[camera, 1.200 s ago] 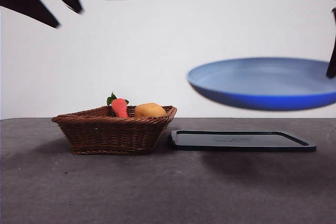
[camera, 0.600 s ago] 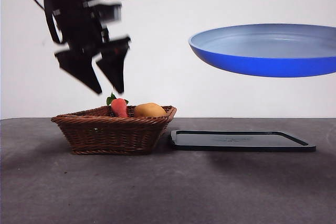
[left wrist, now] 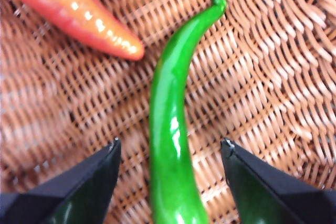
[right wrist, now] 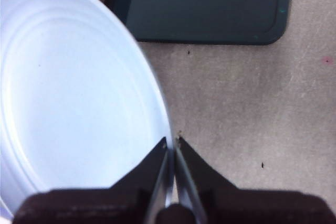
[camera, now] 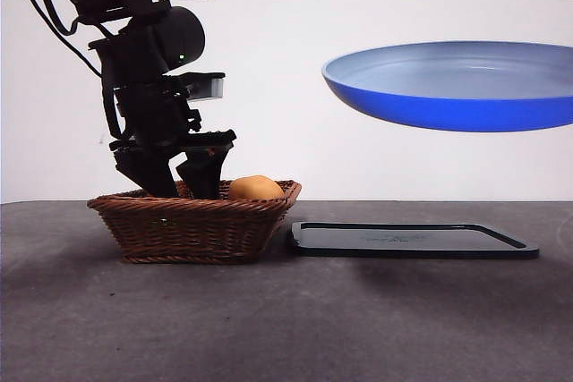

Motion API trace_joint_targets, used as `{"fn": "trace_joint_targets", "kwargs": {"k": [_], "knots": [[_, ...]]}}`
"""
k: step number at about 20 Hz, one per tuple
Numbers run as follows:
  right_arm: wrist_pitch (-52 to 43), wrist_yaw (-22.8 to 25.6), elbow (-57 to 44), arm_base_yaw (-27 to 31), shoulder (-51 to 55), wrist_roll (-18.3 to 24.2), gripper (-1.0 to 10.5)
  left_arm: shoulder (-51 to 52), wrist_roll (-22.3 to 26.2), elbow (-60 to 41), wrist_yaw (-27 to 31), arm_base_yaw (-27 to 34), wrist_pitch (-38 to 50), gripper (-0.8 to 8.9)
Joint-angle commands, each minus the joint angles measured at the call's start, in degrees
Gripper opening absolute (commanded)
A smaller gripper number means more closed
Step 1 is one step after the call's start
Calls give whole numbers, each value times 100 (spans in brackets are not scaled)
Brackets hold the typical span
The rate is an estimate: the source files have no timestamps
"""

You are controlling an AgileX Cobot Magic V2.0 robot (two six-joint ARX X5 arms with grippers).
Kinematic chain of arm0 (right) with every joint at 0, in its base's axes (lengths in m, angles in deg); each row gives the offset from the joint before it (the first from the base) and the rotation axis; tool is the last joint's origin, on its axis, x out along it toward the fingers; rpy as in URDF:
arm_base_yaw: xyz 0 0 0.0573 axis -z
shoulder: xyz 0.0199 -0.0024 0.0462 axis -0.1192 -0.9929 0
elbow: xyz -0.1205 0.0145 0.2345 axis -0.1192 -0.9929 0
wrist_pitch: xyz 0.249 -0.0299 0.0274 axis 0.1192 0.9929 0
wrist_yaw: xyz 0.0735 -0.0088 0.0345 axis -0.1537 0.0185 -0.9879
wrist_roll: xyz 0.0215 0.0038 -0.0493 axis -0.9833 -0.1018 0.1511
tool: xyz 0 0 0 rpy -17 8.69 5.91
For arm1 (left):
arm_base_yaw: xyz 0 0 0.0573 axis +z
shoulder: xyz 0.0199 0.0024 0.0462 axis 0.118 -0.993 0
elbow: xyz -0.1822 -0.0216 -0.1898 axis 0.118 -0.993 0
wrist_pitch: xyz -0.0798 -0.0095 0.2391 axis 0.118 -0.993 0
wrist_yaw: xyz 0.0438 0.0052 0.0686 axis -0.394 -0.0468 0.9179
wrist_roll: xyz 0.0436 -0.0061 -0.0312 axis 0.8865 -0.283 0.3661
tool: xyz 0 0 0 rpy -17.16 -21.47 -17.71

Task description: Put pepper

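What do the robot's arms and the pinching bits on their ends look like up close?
All black. The left arm is a stack of blocky and rounded housings with a thin black cable looping off it and a pale grey panel on its side. The left tool ends in two matt wedge-shaped jaws. The right tool has two slim jaws tapering to points.

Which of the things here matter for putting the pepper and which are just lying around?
For the job:
- pepper, lying in the basket
- left end effector, open astride the pepper
- blue plate, held up by the right end effector

Lying about:
- carrot in the basket
- yellow-orange round fruit in the basket
- black tray on the table
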Motion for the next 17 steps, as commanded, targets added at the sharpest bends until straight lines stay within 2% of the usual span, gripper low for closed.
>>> {"fn": "trace_joint_targets", "kwargs": {"k": [1,7,12,17], "knots": [[-68,-24,127,-9,-22,-59,5,-254,70,116,15,-59,46,334],[-74,-22,127,-9,-26,-52,5,-332,70,116,94,-90,103,332],[-72,-22,127,-9,-26,-52,5,-332,50,116,219,-87,52,181],[-125,-20,127,-9,-26,-52,5,-328,50,116,205,-90,63,136]]}}
